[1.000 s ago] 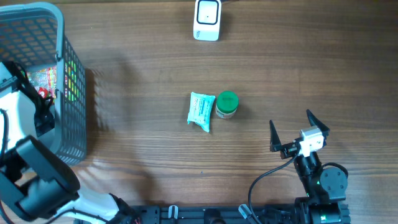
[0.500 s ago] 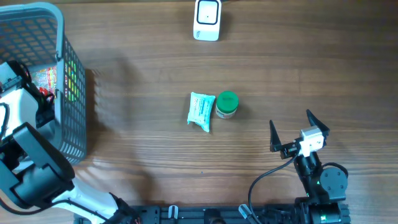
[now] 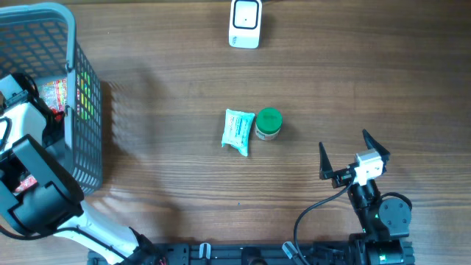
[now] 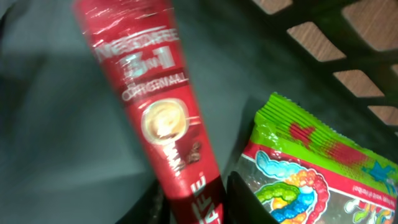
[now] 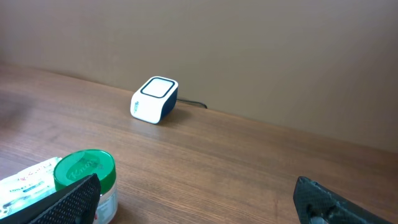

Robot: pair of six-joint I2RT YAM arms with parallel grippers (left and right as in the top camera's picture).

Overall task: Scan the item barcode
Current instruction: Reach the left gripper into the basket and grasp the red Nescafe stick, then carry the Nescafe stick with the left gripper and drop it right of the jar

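Sachet (image 4: pixel 163 118) of glossy red film lies in plastic lattice basket (image 3: pixel 72 44).

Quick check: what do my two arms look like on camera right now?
Right arm: black, a white block at the wrist, a black cable looping beside it. Its pincer has two black pointed fingers. Left arm: white shell, black blocky housings.
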